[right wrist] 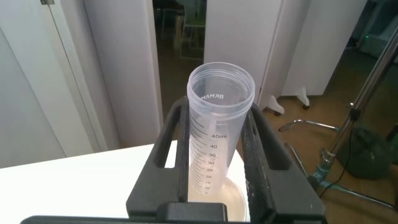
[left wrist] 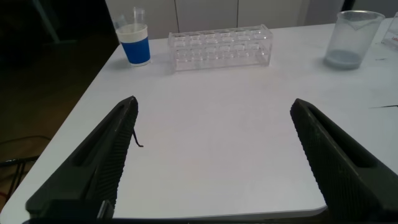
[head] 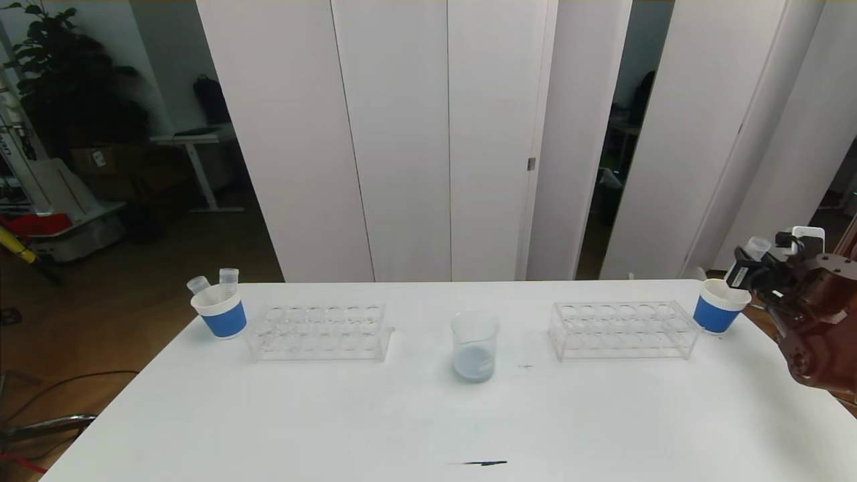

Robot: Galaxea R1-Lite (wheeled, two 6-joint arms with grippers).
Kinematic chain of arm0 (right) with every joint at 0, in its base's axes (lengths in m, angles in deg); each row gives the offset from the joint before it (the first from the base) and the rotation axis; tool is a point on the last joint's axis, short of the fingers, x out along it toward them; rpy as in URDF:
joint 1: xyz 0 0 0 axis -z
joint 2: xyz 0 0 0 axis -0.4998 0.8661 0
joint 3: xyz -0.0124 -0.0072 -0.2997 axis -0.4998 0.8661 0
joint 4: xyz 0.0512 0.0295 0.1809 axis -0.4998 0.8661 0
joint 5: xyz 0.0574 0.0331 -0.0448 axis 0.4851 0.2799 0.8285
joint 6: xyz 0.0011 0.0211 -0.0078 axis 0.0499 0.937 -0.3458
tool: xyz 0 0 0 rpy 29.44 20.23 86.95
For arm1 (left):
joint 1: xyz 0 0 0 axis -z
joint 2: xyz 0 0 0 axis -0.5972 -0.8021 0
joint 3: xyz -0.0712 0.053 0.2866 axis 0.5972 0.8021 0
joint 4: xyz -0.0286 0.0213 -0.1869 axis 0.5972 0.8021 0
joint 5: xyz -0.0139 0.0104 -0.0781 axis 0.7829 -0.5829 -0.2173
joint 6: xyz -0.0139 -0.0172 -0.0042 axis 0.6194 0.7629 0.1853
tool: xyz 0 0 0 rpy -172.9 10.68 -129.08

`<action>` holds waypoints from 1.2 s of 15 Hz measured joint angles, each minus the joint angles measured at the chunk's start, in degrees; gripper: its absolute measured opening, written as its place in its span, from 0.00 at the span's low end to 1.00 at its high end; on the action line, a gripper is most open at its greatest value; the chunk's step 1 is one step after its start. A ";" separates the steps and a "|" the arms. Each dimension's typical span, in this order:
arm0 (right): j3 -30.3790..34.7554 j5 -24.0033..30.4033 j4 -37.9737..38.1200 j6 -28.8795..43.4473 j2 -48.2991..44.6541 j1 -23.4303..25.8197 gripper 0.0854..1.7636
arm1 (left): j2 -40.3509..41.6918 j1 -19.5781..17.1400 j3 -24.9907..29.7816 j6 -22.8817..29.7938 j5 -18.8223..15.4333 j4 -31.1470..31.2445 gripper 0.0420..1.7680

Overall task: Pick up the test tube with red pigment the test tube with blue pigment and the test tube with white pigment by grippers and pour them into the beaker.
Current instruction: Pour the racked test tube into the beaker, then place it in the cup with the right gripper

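The beaker [head: 475,345] stands at the table's middle with a pale blue-grey layer at its bottom; it also shows in the left wrist view [left wrist: 352,38]. My right gripper [head: 750,271] is at the far right, shut on a clear graduated test tube [right wrist: 217,124] whose lower end sits in a blue-banded paper cup [head: 718,306]. I see no coloured pigment in that tube. My left gripper [left wrist: 214,102] is open and empty above the table's front left part, out of the head view. No tube with blue, white or red pigment shows.
A second blue-banded cup [head: 219,311] at the back left holds two empty-looking tubes [head: 229,280]. Two clear empty racks [head: 318,331] [head: 622,328] flank the beaker. A dark mark [head: 479,462] lies near the front edge.
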 joint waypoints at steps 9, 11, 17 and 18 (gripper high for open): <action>5.55 -0.29 -1.77 -0.04 0.11 -0.13 0.29 | 0.00 0.00 0.00 -0.02 0.00 0.00 0.99; 5.96 -0.27 -1.79 0.13 0.06 0.24 0.29 | 0.00 0.00 0.00 -0.02 0.00 0.00 0.99; 4.88 -0.21 0.55 0.73 0.11 0.99 0.29 | 0.00 0.00 0.00 -0.02 0.00 0.00 0.99; 4.56 -0.16 1.18 1.30 0.11 1.01 0.29 | 0.00 0.00 0.00 -0.02 0.00 0.00 0.99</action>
